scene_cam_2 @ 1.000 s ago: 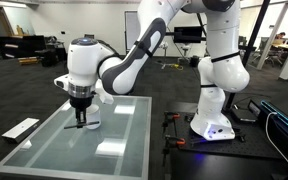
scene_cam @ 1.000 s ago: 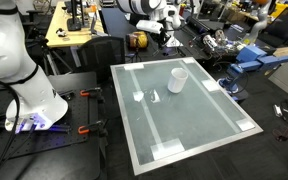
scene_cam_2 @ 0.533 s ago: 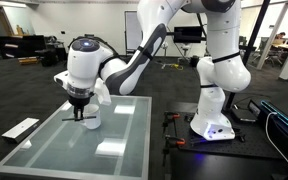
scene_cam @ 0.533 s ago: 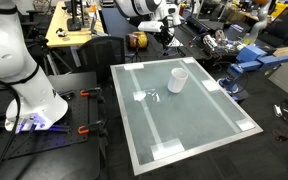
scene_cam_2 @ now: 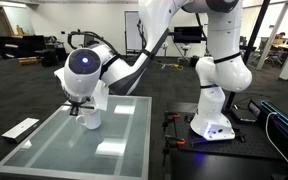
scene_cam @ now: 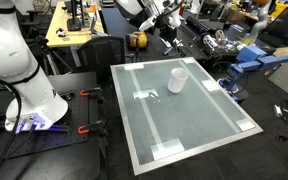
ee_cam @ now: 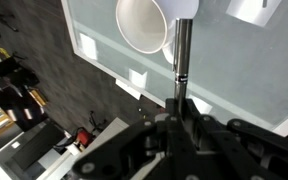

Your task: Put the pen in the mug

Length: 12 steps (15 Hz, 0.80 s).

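The small white mug (scene_cam: 177, 79) stands upright on the glass table (scene_cam: 189, 135) near its far edge. It also shows in the wrist view (ee_cam: 144, 25) and, partly hidden by the gripper, in an exterior view (scene_cam_2: 90, 122). My gripper (ee_cam: 179, 118) is shut on a dark slim pen (ee_cam: 180, 60), which points away from the jaws. In the wrist view the pen's far end lies just beside the mug's rim. The gripper (scene_cam_2: 80, 108) hangs above the table beside the mug. It shows high at the back in an exterior view (scene_cam: 168, 34). The pen shows as a slim dark bar at the jaws in an exterior view.
Flat white tape patches (scene_cam: 170, 149) mark the table's corners and edges. The robot's white base (scene_cam: 29, 95) stands beside the table. Cluttered benches (scene_cam: 219, 45) lie behind it. A flat white board (scene_cam_2: 22, 127) lies on the floor.
The gripper has risen a little, still holding the pen, and its wrist has tilted. The mug has not moved.
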Available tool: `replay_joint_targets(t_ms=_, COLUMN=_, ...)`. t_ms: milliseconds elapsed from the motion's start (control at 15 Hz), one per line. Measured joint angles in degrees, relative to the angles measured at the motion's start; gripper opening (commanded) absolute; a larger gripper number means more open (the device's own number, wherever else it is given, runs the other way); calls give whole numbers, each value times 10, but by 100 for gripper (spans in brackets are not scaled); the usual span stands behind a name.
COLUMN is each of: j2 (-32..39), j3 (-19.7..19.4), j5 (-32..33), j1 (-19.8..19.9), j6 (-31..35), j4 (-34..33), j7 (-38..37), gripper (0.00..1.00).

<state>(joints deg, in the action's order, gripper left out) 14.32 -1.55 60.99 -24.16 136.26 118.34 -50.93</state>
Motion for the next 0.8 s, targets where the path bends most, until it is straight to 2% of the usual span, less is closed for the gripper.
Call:
replay_joint_targets(t_ms=400, j2=14, j3=54, j5=83, j1=5, j6=-144, j4=-6, j7=-173, gripper=3)
replay_joint_targets(t_ms=800, j2=35, j3=76, j5=160, j1=18, j6=-205, j4=-11, j7=-303, gripper=3)
